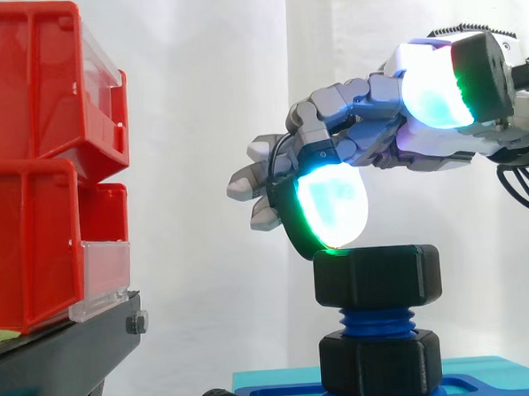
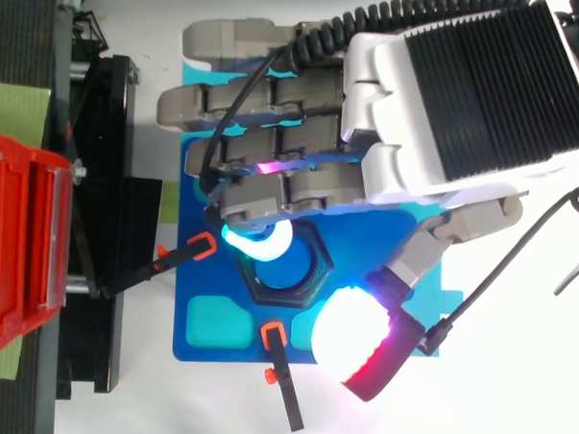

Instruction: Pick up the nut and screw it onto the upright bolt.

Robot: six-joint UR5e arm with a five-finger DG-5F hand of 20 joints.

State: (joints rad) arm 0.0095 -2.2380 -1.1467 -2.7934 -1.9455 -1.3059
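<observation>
Side view puts the black nut on the upright blue bolt, directly beneath the hand, whose loosely bent fingers grasp nothing, one glowing fingertip touching its top edge.

The grey-and-white hand hangs over a blue plastic base plate, one cyan-glowing fingertip on the black hexagonal nut, its glowing thumb spread off at five o'clock. At nine o'clock stand red plastic bins.

hand: grey segmented fingers, white shell
back: black ribbed panel
pads: thick, glow white-cyan w/ green rim; one w/ red rim
</observation>
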